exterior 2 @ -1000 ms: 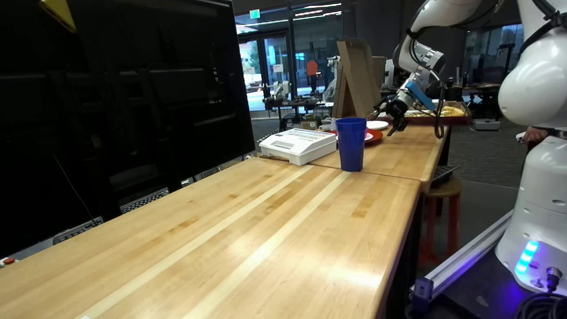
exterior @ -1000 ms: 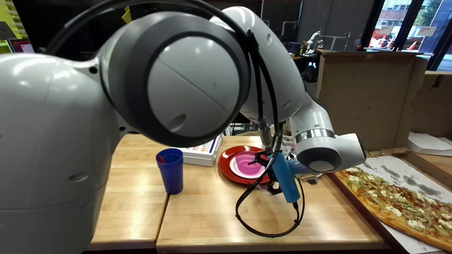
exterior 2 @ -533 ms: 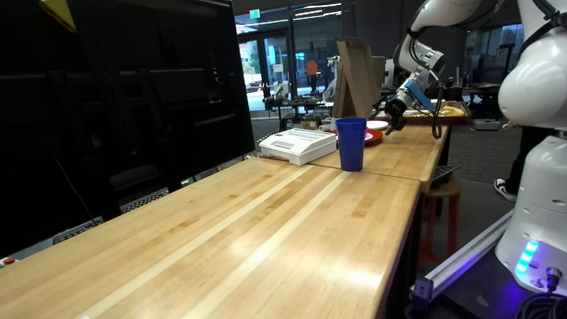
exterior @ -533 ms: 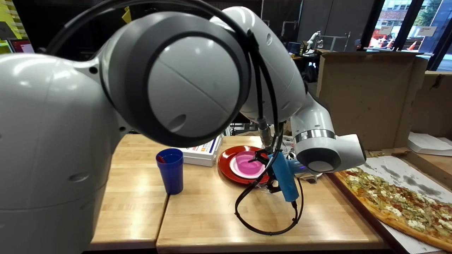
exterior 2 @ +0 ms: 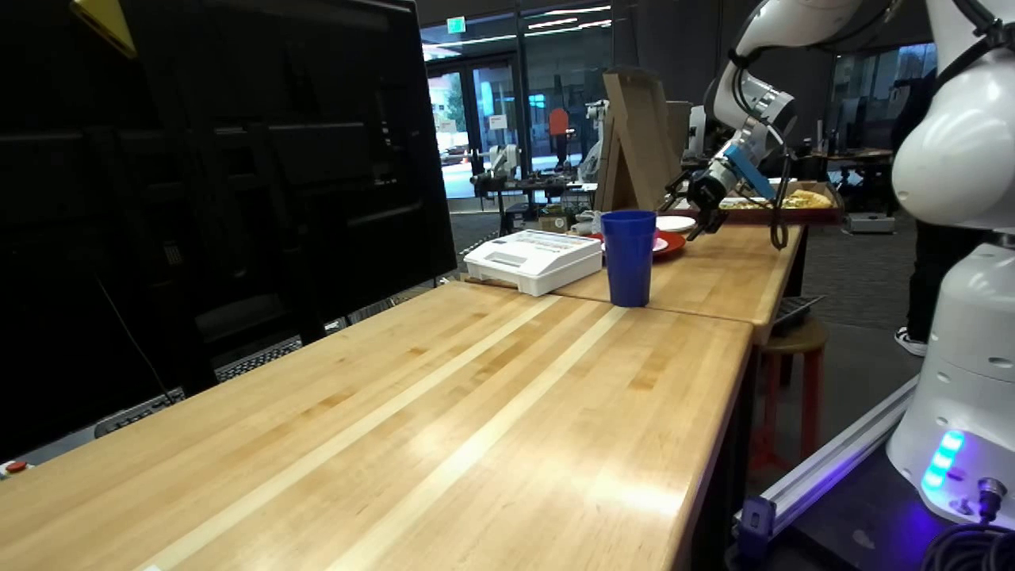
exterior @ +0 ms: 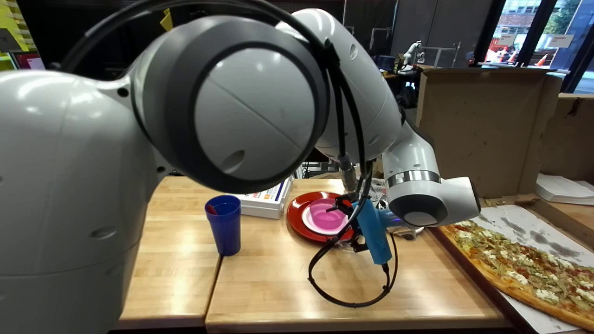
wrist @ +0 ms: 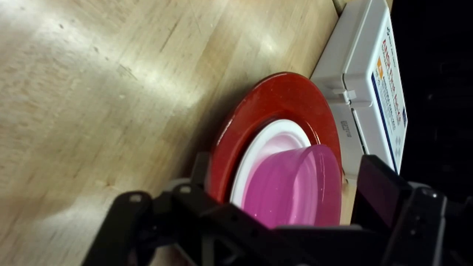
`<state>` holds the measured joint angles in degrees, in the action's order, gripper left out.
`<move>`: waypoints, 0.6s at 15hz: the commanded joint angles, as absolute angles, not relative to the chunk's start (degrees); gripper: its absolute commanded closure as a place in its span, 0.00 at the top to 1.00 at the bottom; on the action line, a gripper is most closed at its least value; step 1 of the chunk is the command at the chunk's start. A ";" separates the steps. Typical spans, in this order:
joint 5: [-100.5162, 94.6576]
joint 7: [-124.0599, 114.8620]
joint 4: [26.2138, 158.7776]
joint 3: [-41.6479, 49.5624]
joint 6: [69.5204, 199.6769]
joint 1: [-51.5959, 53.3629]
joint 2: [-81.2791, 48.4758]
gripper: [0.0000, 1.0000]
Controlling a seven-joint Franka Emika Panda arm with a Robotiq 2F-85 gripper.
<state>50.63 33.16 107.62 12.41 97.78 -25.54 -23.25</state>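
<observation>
My gripper (wrist: 291, 175) is open and holds nothing. In the wrist view its black jaws stand wide apart on either side of a pink bowl (wrist: 273, 184), with no contact to be seen. The bowl sits on a white plate (wrist: 255, 147), which lies on a larger red plate (wrist: 284, 92). The bowl's near part is hidden behind the gripper. In an exterior view the gripper (exterior: 341, 227) is at the right side of the pink bowl (exterior: 325, 218) and the red plate (exterior: 297, 213). The gripper (exterior 2: 678, 220) also shows tilted above the table in an exterior view.
A blue cup (exterior: 226, 232) stands left of the plates. A white case (exterior 2: 535, 262) lies behind it; it also shows in the wrist view (wrist: 354, 74). An open cardboard box (exterior: 487, 134) with a pizza (exterior: 524, 269) is at the right. A black cable (exterior: 355, 305) loops below the gripper.
The gripper has shifted only very slightly, and its hanging cable loop has risen a little. The plates, bowl and cup have not moved. A person's legs have come into view behind the robot base.
</observation>
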 commanded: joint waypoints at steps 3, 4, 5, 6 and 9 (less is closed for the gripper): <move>50.52 33.94 106.82 12.76 97.71 -25.19 -23.80 1.00; 46.70 34.02 107.41 12.89 97.77 -23.79 -22.32 1.00; 49.55 33.64 106.86 12.75 97.53 -25.11 -24.04 1.00; 48.50 33.78 106.73 12.65 97.55 -24.87 -24.00 1.00; 47.63 33.78 106.58 12.46 97.59 -24.13 -23.84 1.00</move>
<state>47.68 33.82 106.84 12.44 97.79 -24.04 -23.70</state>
